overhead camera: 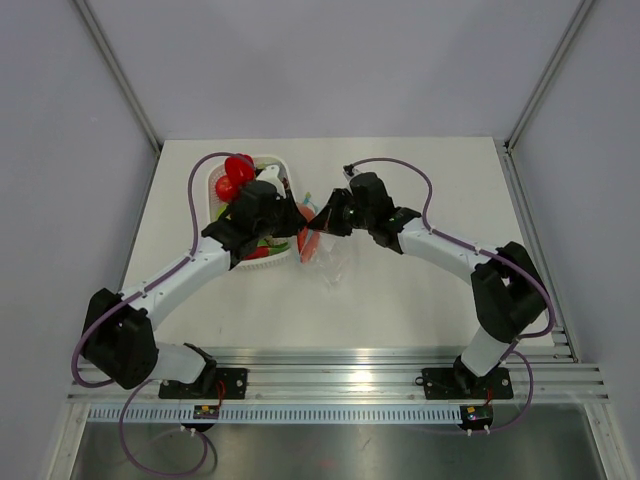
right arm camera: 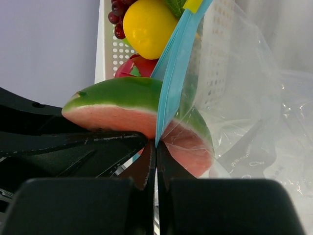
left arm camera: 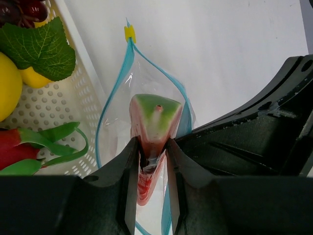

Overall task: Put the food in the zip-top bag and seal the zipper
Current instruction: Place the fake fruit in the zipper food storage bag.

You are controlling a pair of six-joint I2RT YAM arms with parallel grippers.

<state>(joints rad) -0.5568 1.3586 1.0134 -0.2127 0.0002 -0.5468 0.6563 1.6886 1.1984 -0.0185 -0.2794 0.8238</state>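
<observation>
White worktop. White perforated plastic basket holds a yellow lemon and dark grapes. Clear crinkly zip-top bag lies just beside the basket, mouth raised. Green-rinded, pink-fleshed toy watermelon slice sits partway into the mouth, clamped in the left pincer. Pale blue zipper edge is pinched in the closed right pincer. Small yellow tab marks the zipper end.

Bright, even light, soft shadows; wrist-view foregrounds slightly blurred.
</observation>
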